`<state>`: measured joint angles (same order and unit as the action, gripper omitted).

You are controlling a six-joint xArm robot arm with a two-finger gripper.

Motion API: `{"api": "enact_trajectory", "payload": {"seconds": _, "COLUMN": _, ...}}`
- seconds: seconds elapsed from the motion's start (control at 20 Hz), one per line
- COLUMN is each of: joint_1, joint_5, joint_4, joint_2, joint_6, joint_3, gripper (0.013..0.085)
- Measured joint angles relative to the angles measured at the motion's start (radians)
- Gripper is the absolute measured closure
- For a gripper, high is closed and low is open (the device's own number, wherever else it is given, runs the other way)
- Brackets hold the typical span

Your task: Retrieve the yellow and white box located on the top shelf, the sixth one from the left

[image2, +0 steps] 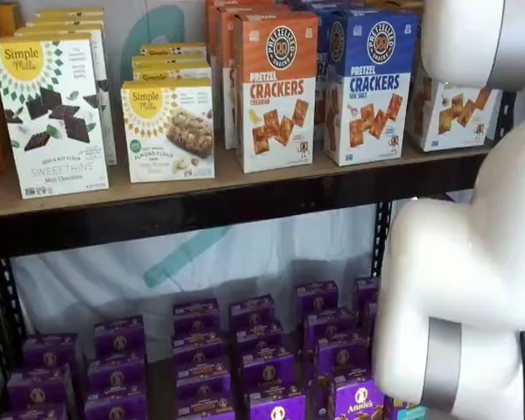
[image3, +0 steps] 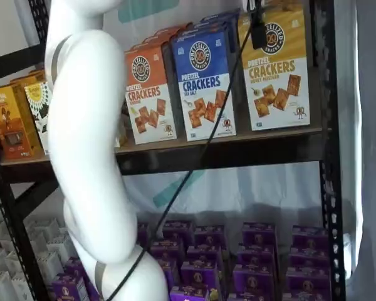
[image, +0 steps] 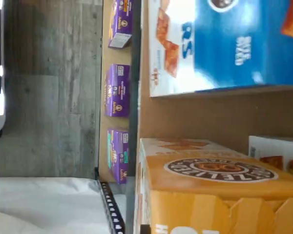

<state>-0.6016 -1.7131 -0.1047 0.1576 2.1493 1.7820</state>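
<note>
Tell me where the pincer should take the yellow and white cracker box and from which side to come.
Grip the yellow and white box near its yellow top, one finger on the front face and one on the back, coming down from above. It stands upright at the front edge of the top shelf, with a gap toward the blue box beside it, so its front face looks reachable. The pincer shows only partly, so its opening cannot be judged.

Glossy cardboard yellow and white box; matt wooden top shelf; black metal rack frame
</note>
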Motion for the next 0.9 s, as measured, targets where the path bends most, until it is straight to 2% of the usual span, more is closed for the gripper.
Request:
{"api": "enact_trajectory", "payload": {"seconds": 0.5, "joint_1": -0.066, "joint_5": -0.135, "joint_4": -0.03, "joint_2": 0.108, "joint_6": 0.041, "joint_3": -0.033, "gripper": 0.041}}
{"api": "enact_trajectory", "payload": {"seconds": 0.7, "joint_1": -0.069, "joint_5": -0.184, "joint_4": -0.022, "joint_2": 0.175, "joint_6": 0.042, "joint_3": -0.078, "gripper": 0.041}}
{"api": "enact_trajectory", "payload": {"seconds": 0.9, "joint_1": -0.048, "joint_5": -0.201, "joint_4": 0.001, "joint_2": 0.249, "joint_6": 0.03, "joint_3": -0.15, "gripper": 0.041}}
